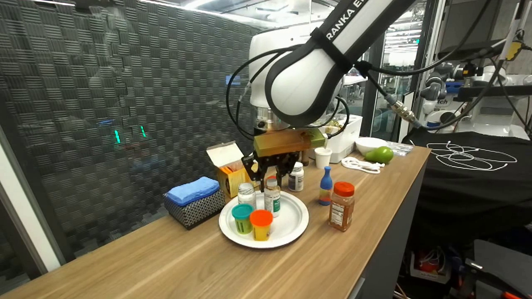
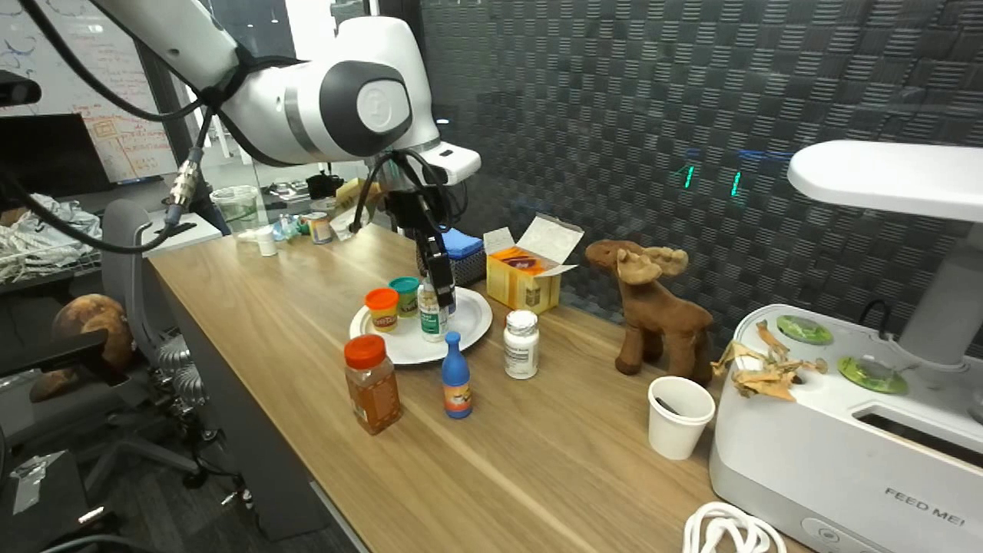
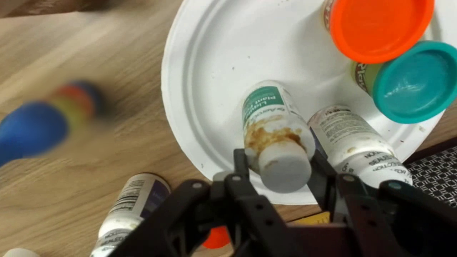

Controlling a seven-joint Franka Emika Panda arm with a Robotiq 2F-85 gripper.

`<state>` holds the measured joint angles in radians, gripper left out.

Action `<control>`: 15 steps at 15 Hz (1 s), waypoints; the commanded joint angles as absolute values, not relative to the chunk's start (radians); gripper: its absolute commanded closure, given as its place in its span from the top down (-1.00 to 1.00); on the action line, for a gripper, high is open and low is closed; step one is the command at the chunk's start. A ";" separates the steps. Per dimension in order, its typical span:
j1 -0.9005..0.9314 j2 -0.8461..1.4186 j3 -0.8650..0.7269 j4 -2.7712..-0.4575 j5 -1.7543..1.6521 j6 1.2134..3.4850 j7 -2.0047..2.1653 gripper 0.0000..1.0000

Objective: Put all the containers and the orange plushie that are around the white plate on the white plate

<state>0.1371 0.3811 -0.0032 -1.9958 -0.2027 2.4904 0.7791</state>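
Both sides of the pincer (image 3: 278,159) are clamped on the upper part of a green-labelled white bottle (image 3: 267,117), where "Liquid" and "Plant" can be read beside a brown stain. It is upright on the white plate (image 3: 214,71), under the pincer. Just beside the pincer, also on the plate, a second white bottle (image 3: 351,139) carries a band lettered "SEALED". Farther across are the teal-lidded pot (image 3: 416,84), marked "Play", and the orange-lidded pot (image 3: 382,28). Off the plate, near the pincer on the bench (image 2: 537,476), a purple-labelled bottle (image 3: 134,203) also shows "SEALED". Farther off stand the blue bottle (image 2: 457,374) and red-capped jar (image 2: 372,388), its print too small to read. Well apart from the pincer, the white planter (image 2: 806,465) says "FEED ME!"; above it, the arm (image 1: 349,33) shows "RANKA E".
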 commanded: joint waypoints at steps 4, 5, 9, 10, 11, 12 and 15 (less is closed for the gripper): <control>0.182 0.393 -0.031 -1.954 -0.191 2.451 0.796 -0.61; 0.188 0.391 -0.035 -1.955 -0.197 2.454 0.805 -0.61; 0.218 0.396 -0.067 -1.941 -0.242 2.479 0.862 -0.61; 0.224 0.399 -0.074 -1.935 -0.251 2.479 0.876 -0.61; 0.229 0.403 -0.080 -1.926 -0.258 2.480 0.887 -0.61; 0.232 0.406 -0.085 -1.919 -0.264 2.482 0.899 -0.61; 0.239 0.414 -0.100 -1.900 -0.284 2.487 0.925 -0.61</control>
